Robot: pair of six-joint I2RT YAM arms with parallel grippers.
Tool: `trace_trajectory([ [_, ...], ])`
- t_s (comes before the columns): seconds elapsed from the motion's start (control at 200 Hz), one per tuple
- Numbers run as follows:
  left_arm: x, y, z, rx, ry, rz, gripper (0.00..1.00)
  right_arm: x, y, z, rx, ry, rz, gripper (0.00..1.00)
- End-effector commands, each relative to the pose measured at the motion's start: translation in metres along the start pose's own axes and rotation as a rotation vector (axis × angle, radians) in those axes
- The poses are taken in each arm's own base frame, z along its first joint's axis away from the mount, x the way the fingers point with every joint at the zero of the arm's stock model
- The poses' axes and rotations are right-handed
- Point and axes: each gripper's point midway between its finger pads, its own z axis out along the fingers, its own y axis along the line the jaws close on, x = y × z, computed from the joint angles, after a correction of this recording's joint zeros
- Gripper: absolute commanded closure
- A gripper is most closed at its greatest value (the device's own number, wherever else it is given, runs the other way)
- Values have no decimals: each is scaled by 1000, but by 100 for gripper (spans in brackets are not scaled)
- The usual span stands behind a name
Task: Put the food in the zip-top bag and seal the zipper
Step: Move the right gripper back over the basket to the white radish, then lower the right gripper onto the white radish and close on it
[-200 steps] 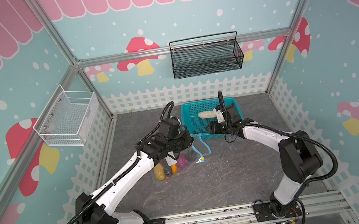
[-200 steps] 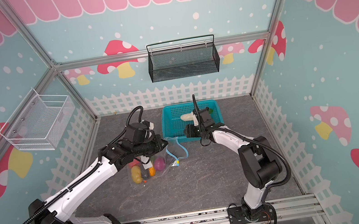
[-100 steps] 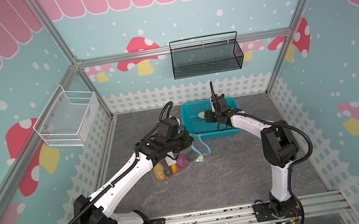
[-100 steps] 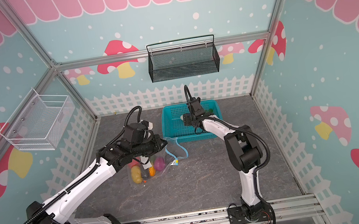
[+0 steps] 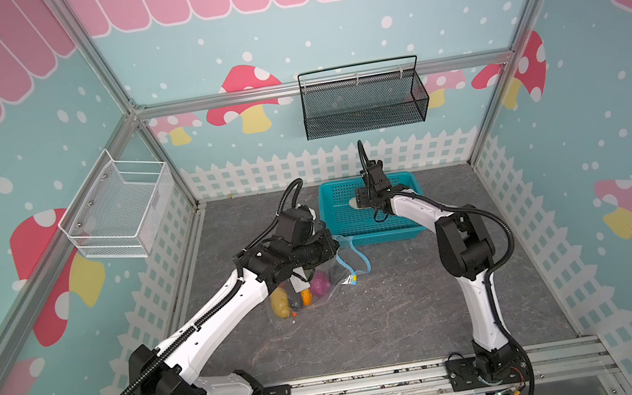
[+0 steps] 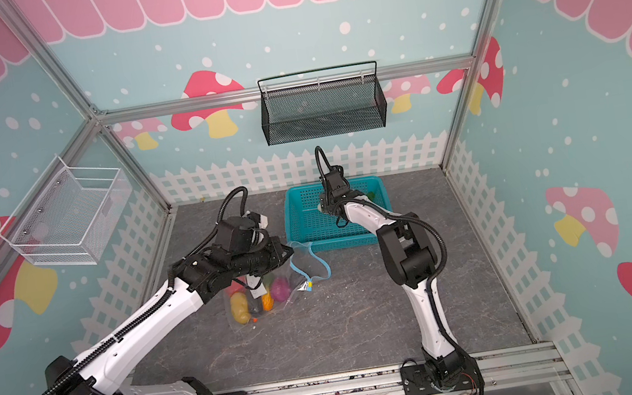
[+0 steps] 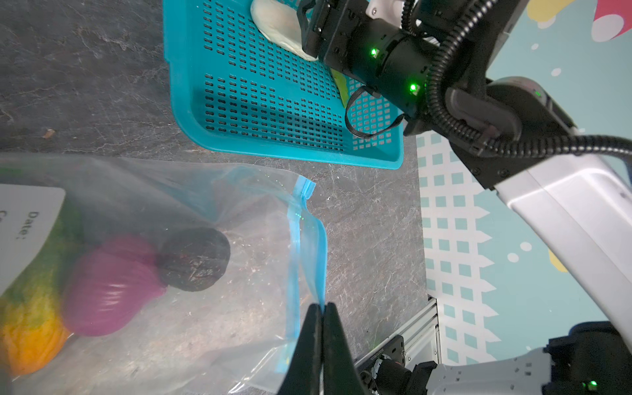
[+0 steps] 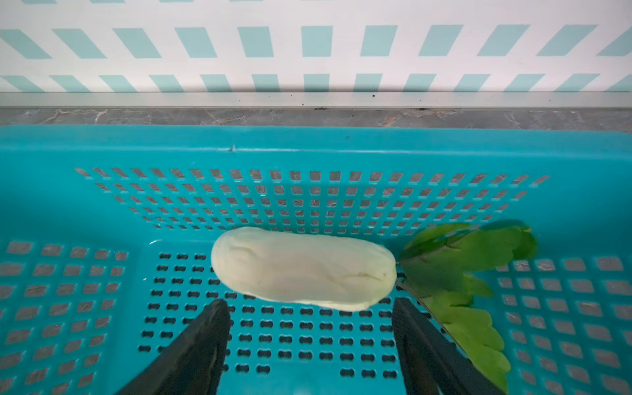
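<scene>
Pinching the zipper (image 7: 297,260) at the mouth of the zip-top bag (image 7: 212,335), the left gripper (image 7: 322,307) has its jaws pressed together; purple onion (image 7: 109,287) and dark eggplant (image 7: 193,260) lie inside the bag. The right gripper (image 8: 309,304), jaws spread, hovers just beside the white radish (image 8: 301,270) lying in the teal basket (image 8: 307,150).

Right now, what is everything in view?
zip-top bag: one, clear, on table
zipper: one, light blue, bag's mouth
onion: one, purple, inside bag
eggplant: one, dark, inside bag
potato: one, yellow, inside bag
carrot: one, orange, inside bag
radish: one, white, green leaves, in lattice basket
lattice basket: one, teal, table's far side
mesh basket: one, black, back wall
wire basket: one, white, left wall
left tool: one, black, shut on zipper
right tool: one, black, open near radish
</scene>
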Motion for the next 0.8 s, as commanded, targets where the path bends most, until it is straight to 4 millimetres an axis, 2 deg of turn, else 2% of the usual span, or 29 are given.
trace_trajectory([
  [0.0,-1,1,-7,10,-12,6,100,-6,-6,6,58,-2,-35,22],
  [0.545,-4,11,-15,5,-31,-6,100,-13,-6,36,123,8,-70,22],
  [0.79,-3,13,-17,6,-33,-9,100,-7,-6,46,134,20,-80,22],
])
